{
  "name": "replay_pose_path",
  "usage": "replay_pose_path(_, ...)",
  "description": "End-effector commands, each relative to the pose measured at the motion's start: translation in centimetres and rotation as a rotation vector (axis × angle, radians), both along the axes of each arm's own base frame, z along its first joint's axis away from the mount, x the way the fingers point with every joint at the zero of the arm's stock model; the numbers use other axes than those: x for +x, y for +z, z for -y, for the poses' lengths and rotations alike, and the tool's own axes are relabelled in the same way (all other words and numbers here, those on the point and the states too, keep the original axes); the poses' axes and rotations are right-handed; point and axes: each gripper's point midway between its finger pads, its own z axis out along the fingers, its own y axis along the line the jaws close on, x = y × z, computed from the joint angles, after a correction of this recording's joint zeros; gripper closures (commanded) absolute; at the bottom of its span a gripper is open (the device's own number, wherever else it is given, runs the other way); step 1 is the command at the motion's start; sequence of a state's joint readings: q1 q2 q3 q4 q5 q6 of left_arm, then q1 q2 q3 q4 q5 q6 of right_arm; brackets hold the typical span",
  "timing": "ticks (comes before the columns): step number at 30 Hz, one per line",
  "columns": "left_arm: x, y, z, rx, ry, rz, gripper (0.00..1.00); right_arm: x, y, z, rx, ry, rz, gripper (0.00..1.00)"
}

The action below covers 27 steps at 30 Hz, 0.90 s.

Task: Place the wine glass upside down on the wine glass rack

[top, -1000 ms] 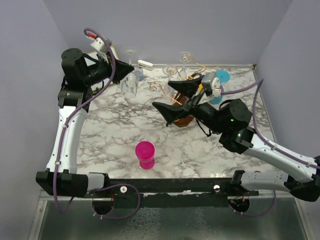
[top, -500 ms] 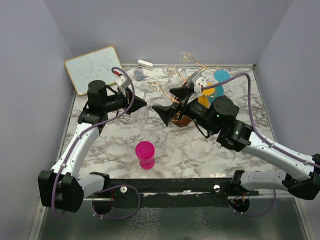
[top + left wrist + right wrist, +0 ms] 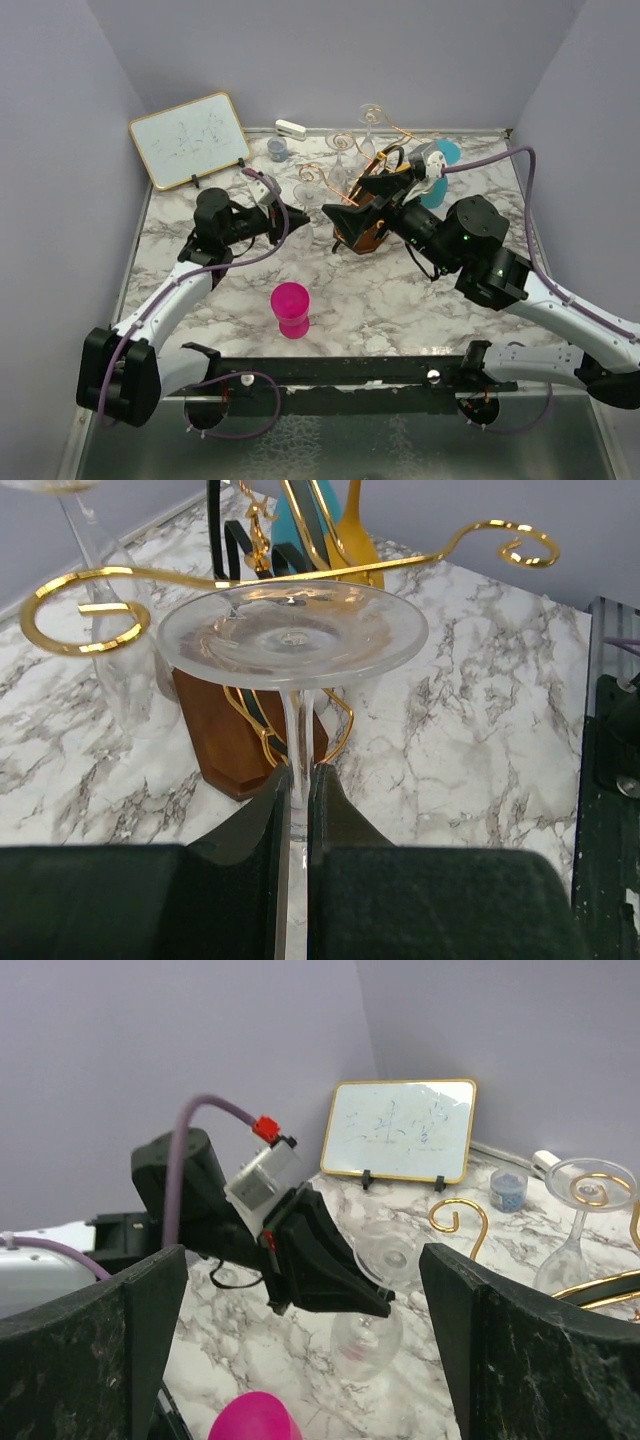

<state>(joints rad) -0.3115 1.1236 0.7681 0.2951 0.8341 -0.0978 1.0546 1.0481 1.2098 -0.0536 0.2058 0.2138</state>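
Observation:
My left gripper (image 3: 298, 780) is shut on the stem of a clear wine glass (image 3: 293, 630). The glass's round foot points up, close to the wine glass rack (image 3: 240, 742), a gold wire stand on a brown wooden base. A curled gold arm (image 3: 90, 590) runs just behind the foot. From the right wrist view the glass's bowl (image 3: 365, 1345) hangs below the left gripper (image 3: 330, 1260), over the marble. From above, the glass (image 3: 306, 192) is just left of the rack (image 3: 365, 235). My right gripper (image 3: 362, 200) stands open and empty by the rack, facing the left one.
A pink cup (image 3: 291, 308) stands near the front middle. A whiteboard (image 3: 190, 138) leans at the back left, with a small blue jar (image 3: 278, 149) beside it. Another glass (image 3: 590, 1185) hangs on the rack. Teal and yellow pieces (image 3: 443, 152) lie behind the rack.
My left arm swung down from the back left wall toward the rack, carrying the glass and uncovering the whiteboard. The right gripper shifted slightly back toward the rack, still open.

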Motion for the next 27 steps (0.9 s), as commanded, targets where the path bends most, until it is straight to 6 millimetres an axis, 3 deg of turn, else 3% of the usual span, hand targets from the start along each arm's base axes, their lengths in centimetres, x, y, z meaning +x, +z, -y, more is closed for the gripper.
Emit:
replay_pose_path(1, 0.7, 1.8, 1.0, -0.116, 0.011, 0.173, 1.00, -0.4, 1.1, 0.9, 0.045, -0.013, -0.044, 0.02)
replay_pose_path(9, 2.5, 1.2, 1.8, -0.090, 0.034, 0.231, 1.00, -0.8, 2.4, 1.6, 0.052, -0.010, -0.024, 0.02)
replay_pose_path(15, 3.7, 2.0, 2.2, -0.117, 0.044, 0.252, 1.00, -0.1, 2.0, 1.7, 0.013, -0.044, -0.025, 0.02)
replay_pose_path(22, 6.1, 2.0, 2.4, -0.109, 0.085, 0.262, 1.00, -0.8, 3.4, 2.3, 0.050, -0.031, 0.006, 0.02)
replay_pose_path(27, 7.4, 2.2, 2.6, -0.114, 0.108, 0.265, 1.00, -0.8, 3.4, 2.0, 0.041, -0.018, 0.008, 0.02)
